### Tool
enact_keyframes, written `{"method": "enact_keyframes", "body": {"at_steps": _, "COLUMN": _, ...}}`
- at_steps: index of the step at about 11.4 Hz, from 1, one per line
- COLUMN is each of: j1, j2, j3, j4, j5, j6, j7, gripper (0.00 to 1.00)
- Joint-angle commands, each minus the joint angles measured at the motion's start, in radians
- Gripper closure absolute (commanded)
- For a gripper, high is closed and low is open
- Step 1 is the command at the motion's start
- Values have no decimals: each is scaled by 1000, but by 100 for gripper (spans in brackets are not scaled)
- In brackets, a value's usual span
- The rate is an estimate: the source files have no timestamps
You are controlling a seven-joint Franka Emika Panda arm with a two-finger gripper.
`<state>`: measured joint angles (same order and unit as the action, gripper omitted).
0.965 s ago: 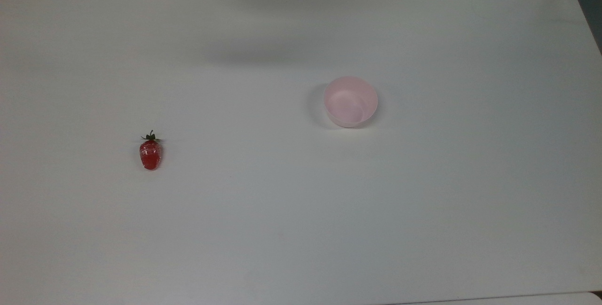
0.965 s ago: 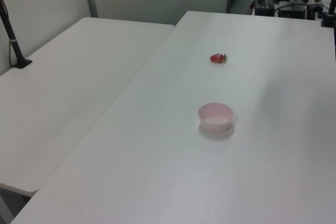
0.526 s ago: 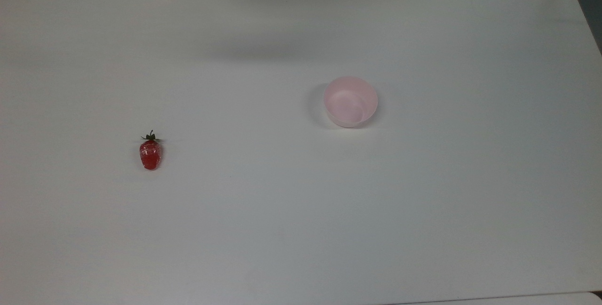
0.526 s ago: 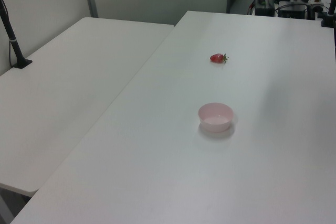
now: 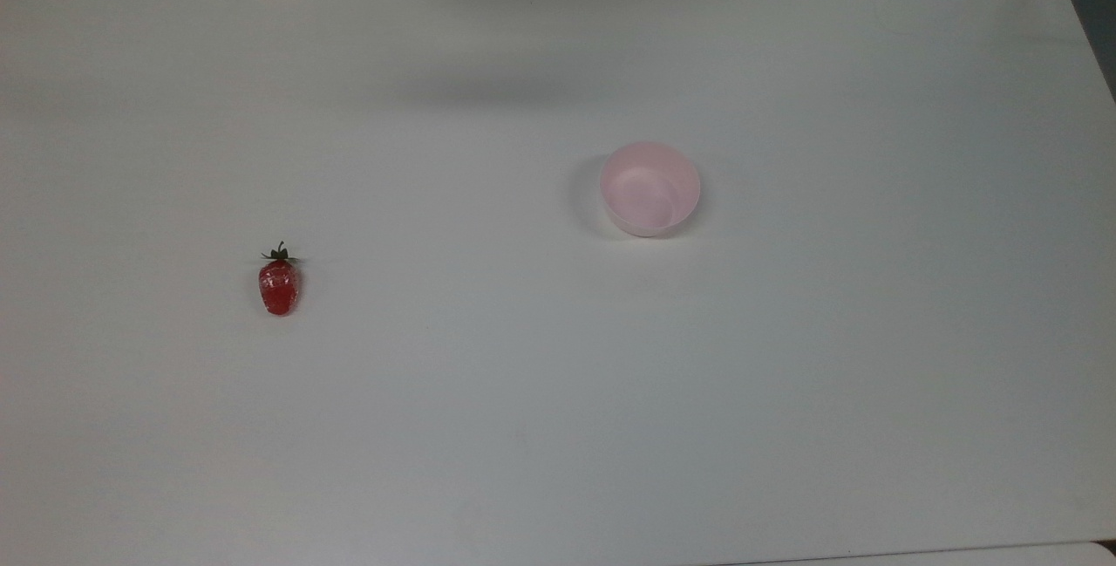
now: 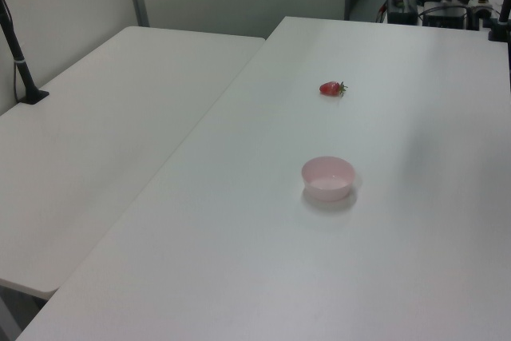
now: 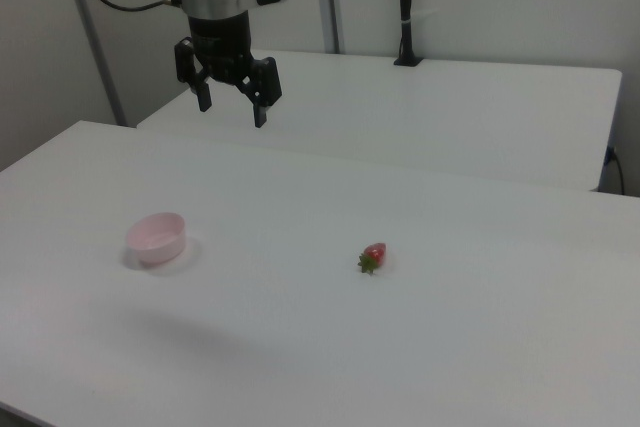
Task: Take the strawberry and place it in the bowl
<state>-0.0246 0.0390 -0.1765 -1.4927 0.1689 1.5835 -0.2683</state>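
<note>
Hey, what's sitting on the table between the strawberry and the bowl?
Nothing. In the top view, the table is bare white between the strawberry and the bowl; the right view agrees.

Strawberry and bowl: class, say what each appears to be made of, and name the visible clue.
The strawberry looks like glossy moulded plastic, not real fruit: its red body carries hard bright highlights under a dark green cap. The bowl looks like thin pale pink plastic, probably translucent: smooth plain sides and a soft sheen inside.
</note>
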Motion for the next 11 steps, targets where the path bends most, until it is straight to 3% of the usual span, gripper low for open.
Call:
{"method": "enact_keyframes", "body": {"at_steps": 1, "j1": 90, "j2": -1, "j3": -3, "j4": -8, "j5": -43, "j6": -10, "j7": -11, "gripper": 0}}
{"method": "enact_keyframes", "body": {"at_steps": 3, "j1": 127, "j2": 39, "j3": -3, "j4": -6, "j5": -46, "j6": 36, "j7": 1, "gripper": 0}}
{"method": "enact_keyframes", "body": {"at_steps": 5, "j1": 120, "j2": 55, "j3": -8, "j4": -11, "j5": -46, "j6": 122, "j7": -9, "gripper": 0}}
{"method": "enact_keyframes", "body": {"at_steps": 7, "j1": 114, "j2": 155, "j3": -12, "j4": -9, "j5": -80, "j6": 195, "j7": -12, "gripper": 0}}
{"method": "enact_keyframes", "body": {"at_steps": 11, "j1": 85, "j2": 366, "j3": -37, "j4": -14, "j5": -138, "j6": 494, "j7": -17, "gripper": 0}}
